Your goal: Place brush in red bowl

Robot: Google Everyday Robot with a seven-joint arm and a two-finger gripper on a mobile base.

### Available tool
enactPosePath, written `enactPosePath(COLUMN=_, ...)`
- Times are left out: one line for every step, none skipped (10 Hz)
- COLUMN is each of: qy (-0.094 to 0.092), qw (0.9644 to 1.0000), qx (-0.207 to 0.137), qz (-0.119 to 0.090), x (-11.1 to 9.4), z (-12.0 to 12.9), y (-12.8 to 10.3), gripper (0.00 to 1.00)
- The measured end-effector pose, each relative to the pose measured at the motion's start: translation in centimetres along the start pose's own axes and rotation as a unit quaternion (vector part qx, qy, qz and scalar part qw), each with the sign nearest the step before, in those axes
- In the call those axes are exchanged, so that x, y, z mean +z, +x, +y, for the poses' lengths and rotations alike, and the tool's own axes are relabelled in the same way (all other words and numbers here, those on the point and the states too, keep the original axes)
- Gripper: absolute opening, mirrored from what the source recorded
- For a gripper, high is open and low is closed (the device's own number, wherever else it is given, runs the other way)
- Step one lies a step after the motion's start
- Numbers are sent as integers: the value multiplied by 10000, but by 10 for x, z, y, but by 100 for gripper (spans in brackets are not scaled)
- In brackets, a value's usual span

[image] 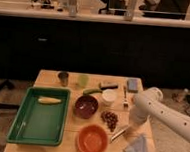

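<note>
The brush (118,134) lies slantwise on the wooden table, a slim pale handle just right of the red bowl (92,139). That bowl is wide, orange-red and empty, and it sits at the table's front middle. My white arm reaches in from the right and bends down. Its gripper (132,128) is shut and hangs right over the brush's upper right end. I cannot tell whether it touches the brush.
A green tray (39,123) with a corn cob (49,100) fills the left. A maroon bowl (86,106), grapes (109,119), a white cup (108,97), a fork (124,97), a dark scrub brush (107,85) and a sponge (132,85) lie behind. A grey cloth (137,150) sits front right.
</note>
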Motion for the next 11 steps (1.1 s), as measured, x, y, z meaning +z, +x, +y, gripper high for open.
enactPosePath(qy=21, qw=10000, qx=3, qz=0, x=-2, z=0, y=0, gripper=0)
enactPosePath(qy=49, qw=10000, qx=2, qz=2, x=-5, z=0, y=0, gripper=0)
enactPosePath(qy=91, qw=10000, qx=-1, qz=4, x=-8, z=0, y=-1, gripper=0)
enactPosePath(qy=130, qw=9999, qx=-3, qz=1, x=-11, z=1, y=-1, gripper=0)
enactPosePath(qy=182, qw=9998, qx=-3, qz=-1, x=-15, z=1, y=-1, gripper=0)
enactPosePath(qy=235, qw=9997, qx=2, qz=-4, x=-19, z=1, y=-2, gripper=0)
enactPosePath(qy=268, qw=9996, qx=6, qz=-3, x=-22, z=1, y=-2, gripper=0)
enactPosePath(qy=334, qw=9994, qx=15, qz=-1, x=-28, z=1, y=-2, gripper=0)
enactPosePath(qy=372, qw=9993, qx=21, qz=4, x=-31, z=1, y=-2, gripper=0)
enactPosePath(qy=400, qw=9992, qx=20, qz=5, x=-32, z=1, y=-2, gripper=0)
enactPosePath(qy=444, qw=9990, qx=34, qz=6, x=-36, z=0, y=-1, gripper=0)
